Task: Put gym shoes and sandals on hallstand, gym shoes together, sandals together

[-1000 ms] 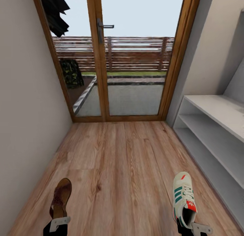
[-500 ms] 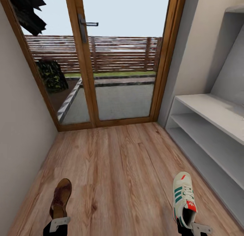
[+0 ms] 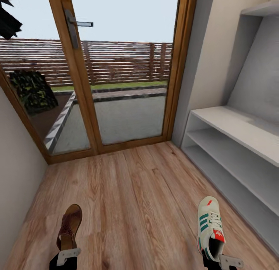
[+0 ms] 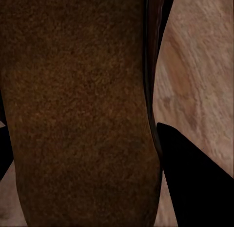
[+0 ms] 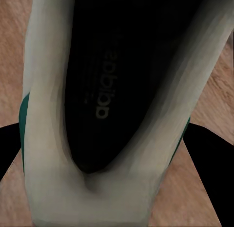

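Head view shows the robot facing a glazed door (image 3: 116, 68) at the far end of the corridor, each arm carrying one shoe by the heel. The left gripper (image 3: 66, 256) is clamped on a sandal (image 3: 69, 225); in the left wrist view the tan footbed of the sandal (image 4: 78, 110) lies between the dark fingers (image 4: 195, 178), above the floor (image 4: 195, 66). The right gripper (image 3: 224, 259) is clamped on a sneaker (image 3: 209, 223), toe pointing away; the right wrist view looks straight into the sneaker (image 5: 107, 90) opening, a finger at either side of the heel.

The rack (image 3: 232, 146) stands to the right, along the wall, close to the sneaker. Its bench top and both low shelves look bare in the part that can be seen; the near end runs out of sight. A wall shelf (image 3: 259, 8) sits above, at the far right.

The step in hand, I judge, is bringing both shoes to the rack. To do it well, turn the base right until the shelves face the arms, keep the shoes level, and set the sneaker down at one end so its partner fits beside it. Put the sandal well apart, with room for its mate. Let go only once the sole rests flat, well in from the shelf's front edge.
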Robot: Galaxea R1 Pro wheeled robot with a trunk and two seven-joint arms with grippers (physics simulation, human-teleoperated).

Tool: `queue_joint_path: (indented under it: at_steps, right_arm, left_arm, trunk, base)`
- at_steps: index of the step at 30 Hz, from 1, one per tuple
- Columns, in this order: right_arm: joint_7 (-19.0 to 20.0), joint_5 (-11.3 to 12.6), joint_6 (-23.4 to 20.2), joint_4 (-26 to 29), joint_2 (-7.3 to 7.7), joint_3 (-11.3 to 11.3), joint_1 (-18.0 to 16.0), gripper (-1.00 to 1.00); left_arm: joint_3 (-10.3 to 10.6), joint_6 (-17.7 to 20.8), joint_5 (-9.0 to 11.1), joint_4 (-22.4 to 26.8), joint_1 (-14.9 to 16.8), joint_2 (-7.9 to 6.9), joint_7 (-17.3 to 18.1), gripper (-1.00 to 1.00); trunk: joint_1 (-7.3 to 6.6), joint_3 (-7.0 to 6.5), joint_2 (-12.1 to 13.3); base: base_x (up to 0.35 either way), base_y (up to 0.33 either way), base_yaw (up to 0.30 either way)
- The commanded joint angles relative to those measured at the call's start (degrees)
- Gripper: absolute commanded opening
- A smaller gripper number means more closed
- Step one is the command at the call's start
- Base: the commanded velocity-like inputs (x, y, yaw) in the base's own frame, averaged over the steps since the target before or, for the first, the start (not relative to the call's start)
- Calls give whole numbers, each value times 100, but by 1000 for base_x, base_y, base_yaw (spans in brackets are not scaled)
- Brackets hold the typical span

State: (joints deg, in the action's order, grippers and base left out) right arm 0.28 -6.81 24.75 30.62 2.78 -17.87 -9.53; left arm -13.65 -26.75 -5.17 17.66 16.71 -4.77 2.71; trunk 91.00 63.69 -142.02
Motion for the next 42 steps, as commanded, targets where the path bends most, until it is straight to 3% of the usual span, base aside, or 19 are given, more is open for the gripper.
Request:
queue_joint_path:
  at_steps: [1, 42]
  right_arm:
    - [11, -57, 20, -4, -5, -32, -5, -100]
    - [9, -57, 16, -4, -5, -32, -5, -100]
  left_arm:
    - [-50, -17, -63, -3, 3, 3, 27, -100]
    - [-50, -24, -57, -8, 6, 3, 27, -100]
  trunk:
    - [1, 4, -2]
    - [1, 4, -2]
  base:
    - [160, 139, -262]
    - [12, 10, -262]
